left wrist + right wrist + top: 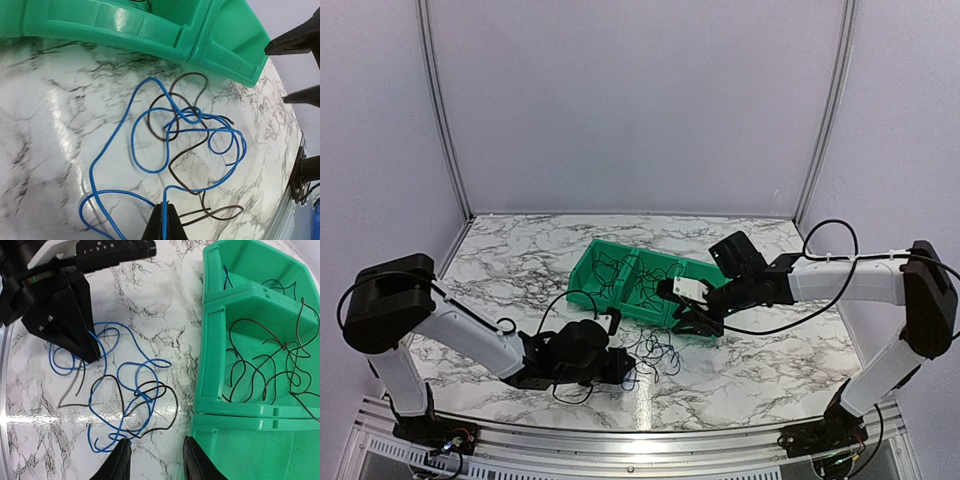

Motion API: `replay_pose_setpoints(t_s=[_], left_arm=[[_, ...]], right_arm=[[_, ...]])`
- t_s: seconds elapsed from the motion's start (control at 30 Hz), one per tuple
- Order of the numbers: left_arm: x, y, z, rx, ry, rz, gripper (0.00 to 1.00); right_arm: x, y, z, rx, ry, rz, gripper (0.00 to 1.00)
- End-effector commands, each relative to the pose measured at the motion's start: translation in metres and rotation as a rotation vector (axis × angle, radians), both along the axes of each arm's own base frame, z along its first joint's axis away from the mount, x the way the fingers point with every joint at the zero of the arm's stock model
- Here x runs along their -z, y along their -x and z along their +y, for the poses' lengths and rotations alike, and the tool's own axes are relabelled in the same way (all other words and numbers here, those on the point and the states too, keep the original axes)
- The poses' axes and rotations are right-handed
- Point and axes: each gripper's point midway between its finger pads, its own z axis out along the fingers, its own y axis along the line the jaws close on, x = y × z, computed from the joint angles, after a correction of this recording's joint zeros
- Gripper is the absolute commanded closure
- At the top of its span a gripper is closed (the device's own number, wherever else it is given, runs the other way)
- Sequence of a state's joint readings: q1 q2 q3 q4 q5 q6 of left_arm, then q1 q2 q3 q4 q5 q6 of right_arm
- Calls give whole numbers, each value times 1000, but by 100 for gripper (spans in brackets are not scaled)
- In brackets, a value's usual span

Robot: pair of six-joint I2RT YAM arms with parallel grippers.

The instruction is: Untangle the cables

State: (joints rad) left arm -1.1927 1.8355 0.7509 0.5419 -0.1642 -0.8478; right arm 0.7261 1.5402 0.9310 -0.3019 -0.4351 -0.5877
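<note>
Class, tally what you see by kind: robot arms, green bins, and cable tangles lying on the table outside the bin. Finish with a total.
Arms: 2
Bin: 1
Cable tangle outside the bin: 1
Total: 4

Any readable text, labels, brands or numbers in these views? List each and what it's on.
Nothing is legible.
White print on the housing of the left gripper: too blurred to read.
White sticker on the wrist of the right arm: too small to read.
Green bin, cables, marble table: no markings seen.
</note>
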Motion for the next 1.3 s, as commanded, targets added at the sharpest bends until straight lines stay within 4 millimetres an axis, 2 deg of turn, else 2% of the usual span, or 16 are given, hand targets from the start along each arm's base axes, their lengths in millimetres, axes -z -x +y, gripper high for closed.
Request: replay_pose_setpoints(t_s=[0.0, 0.1, 0.23, 0.47, 0.83, 0.9, 1.0, 1.17, 1.23, 1.27], left_arm=[[-5, 20, 31, 50, -42, -15, 100], [-5, 35, 48, 120, -65, -36, 100], [-11, 40, 58, 134, -58, -55, 100], [-7, 36, 58, 123, -83, -64, 100], [4, 36, 56, 128, -111, -53, 100], [5, 35, 56, 127, -113, -56, 100], [3, 35, 55, 128, -110, -59, 100], [-9, 34, 55, 120, -83, -76, 100], [-17, 34, 56, 114, -67, -95, 99], [-22, 34, 57, 110, -60, -108, 95]], right_arm=[[-11, -6, 5, 1, -31, -33, 63], [-8, -2, 10, -11, -27, -23, 62], [2, 13, 24, -53, -6, 25, 59], [9, 29, 54, -80, -8, 102, 47], [35, 25, 65, -42, 53, 153, 48], [39, 25, 66, -45, 63, 160, 51], [40, 25, 67, -48, 63, 164, 64], [25, 27, 71, -69, 6, 132, 79], [20, 26, 72, -66, -13, 116, 91], [19, 25, 72, -65, -14, 111, 97]])
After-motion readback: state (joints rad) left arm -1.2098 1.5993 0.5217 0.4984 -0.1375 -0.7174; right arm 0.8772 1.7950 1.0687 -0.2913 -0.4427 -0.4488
